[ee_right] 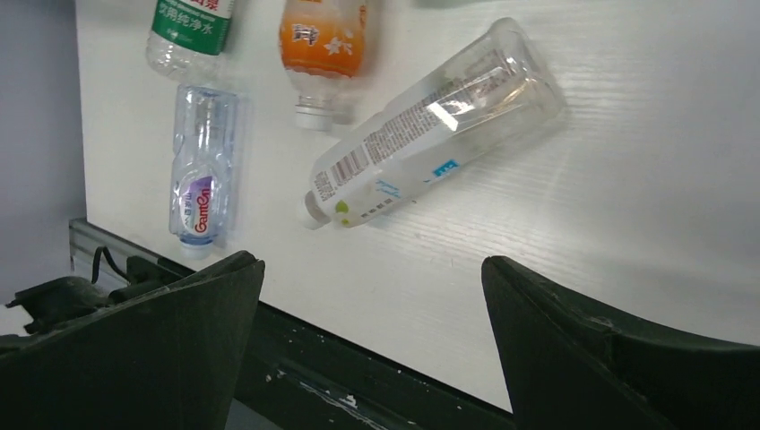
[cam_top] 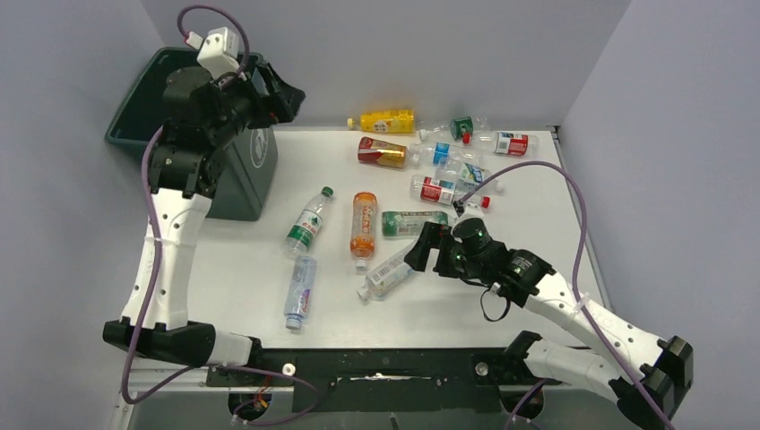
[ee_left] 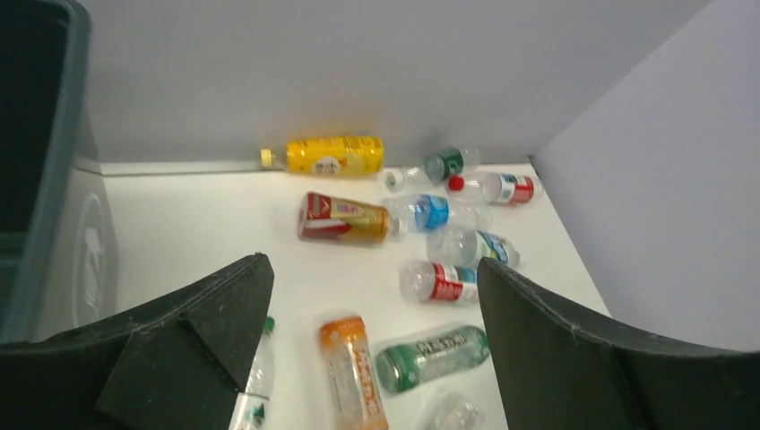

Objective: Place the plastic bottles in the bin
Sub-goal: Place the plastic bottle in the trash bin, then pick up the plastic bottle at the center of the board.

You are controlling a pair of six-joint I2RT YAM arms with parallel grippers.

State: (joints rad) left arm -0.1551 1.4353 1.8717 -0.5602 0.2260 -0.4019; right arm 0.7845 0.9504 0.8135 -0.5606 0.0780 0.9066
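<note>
Right tool (cam_top: 428, 244) is spread wide, clear bottle (cam_top: 390, 271) lying on the bench (cam_top: 233, 278) just ahead of it. I'd straddle its middle crosswise before squeezing. Left tool (cam_top: 280, 91) is apart too, bin (cam_top: 240, 184) just left of it.

bright, even light, soft shadows, mild blur in the left wrist view, glare on a clear bottle (ee_right: 435, 125)

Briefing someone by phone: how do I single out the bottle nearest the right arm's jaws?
On the white table, look mid-front, where the right gripper hovers with open jaws. Beside it lies a slanted clear bottle; unlike the orange bottle and green-labelled bottle, its label is white and barcoded.
</note>
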